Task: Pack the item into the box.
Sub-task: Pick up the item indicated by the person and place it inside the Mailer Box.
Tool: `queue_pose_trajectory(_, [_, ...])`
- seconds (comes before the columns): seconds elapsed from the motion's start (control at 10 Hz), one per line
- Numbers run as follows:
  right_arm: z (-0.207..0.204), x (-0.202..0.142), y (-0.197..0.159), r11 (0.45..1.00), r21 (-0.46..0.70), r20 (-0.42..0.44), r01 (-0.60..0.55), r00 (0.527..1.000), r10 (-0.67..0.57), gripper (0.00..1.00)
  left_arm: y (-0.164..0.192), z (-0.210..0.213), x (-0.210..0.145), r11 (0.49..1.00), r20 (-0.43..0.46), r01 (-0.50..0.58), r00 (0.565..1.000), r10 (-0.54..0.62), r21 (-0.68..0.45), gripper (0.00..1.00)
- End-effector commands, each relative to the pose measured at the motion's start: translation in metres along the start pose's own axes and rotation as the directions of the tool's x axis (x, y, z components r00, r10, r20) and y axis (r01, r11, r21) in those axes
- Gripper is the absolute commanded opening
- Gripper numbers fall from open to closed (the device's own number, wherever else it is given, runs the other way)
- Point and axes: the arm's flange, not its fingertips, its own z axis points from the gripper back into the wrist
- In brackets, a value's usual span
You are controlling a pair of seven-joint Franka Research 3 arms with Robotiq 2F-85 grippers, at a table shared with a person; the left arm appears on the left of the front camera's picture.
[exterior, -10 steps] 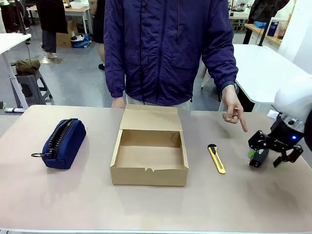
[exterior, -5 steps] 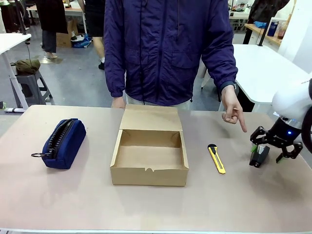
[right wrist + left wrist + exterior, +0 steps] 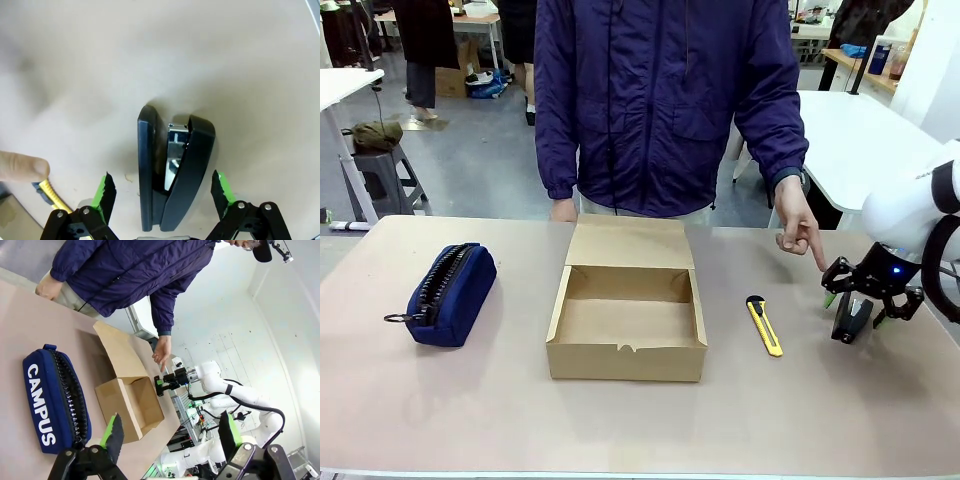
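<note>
The left gripper is hovering spread and empty. The box is sitting open, well off to the left of the right gripper. This gripper's jaws are spread, straddling the item without touching it. The item is looking rigid, smooth and hinged, so pinching across both arms mid-length seems safest.

I see the black stapler lying on its side near the table's right end, its two arms slightly parted. The brown cardboard box sits mid-table, well apart from it, with its lid flap open.
</note>
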Motion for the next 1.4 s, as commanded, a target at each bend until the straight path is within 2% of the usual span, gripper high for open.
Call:
queue_pose_trajectory(0.0, [0.000, 0.004, 0.002, 0.998, -0.053, 0.029, 0.028, 0.999, -0.026, 0.84, -0.001, -0.001, 0.000, 1.000, 0.015, 0.023, 1.000, -0.023, -0.021, 1.00])
queue_pose_trajectory(0.1, [0.000, 0.003, 0.003, 0.998, -0.062, 0.031, 0.016, 0.999, -0.014, 0.49, -0.001, -0.001, 0.000, 1.000, 0.015, 0.023, 1.000, -0.023, -0.021, 1.00])
queue_pose_trajectory(0.3, [0.000, 0.002, 0.004, 0.999, -0.048, 0.029, 0.015, 0.999, -0.014, 0.00, -0.001, -0.001, 0.000, 1.000, 0.015, 0.023, 1.000, -0.023, -0.021, 1.00])
queue_pose_trajectory(0.5, [0.000, 0.002, 0.004, 0.999, -0.045, 0.030, 0.015, 0.999, -0.013, 0.00, -0.001, -0.001, 0.000, 1.000, 0.015, 0.023, 1.000, -0.023, -0.021, 1.00])
queue_pose_trajectory(0.6, [0.000, 0.002, 0.003, 0.999, -0.048, 0.029, 0.014, 0.999, -0.013, 0.04, -0.001, -0.001, 0.000, 1.000, 0.015, 0.023, 1.000, -0.023, -0.021, 1.00])
queue_pose_trajectory(0.7, [0.000, 0.002, 0.003, 0.999, -0.047, 0.029, 0.016, 0.999, -0.015, 0.00, -0.001, -0.001, 0.000, 1.000, 0.015, 0.023, 1.000, -0.023, -0.021, 1.00])
queue_pose_trajectory(1.0, [0.005, -0.002, 0.000, 0.999, -0.035, 0.016, -0.005, 1.000, 0.006, 0.00, -0.001, -0.001, 0.000, 1.000, 0.015, 0.023, 1.000, -0.023, -0.021, 1.00])
queue_pose_trajectory(1.2, [0.041, -0.029, -0.013, 0.994, -0.007, 0.040, -0.111, 0.993, 0.111, 0.00, -0.001, -0.001, 0.000, 1.000, 0.015, 0.023, 1.000, -0.023, -0.021, 1.00])
queue_pose_trajectory(1.3, [0.064, -0.048, -0.016, 0.984, 0.050, 0.009, -0.171, 0.985, 0.171, 0.00, -0.001, -0.001, 0.000, 1.000, 0.015, 0.023, 1.000, -0.023, -0.021, 1.00])
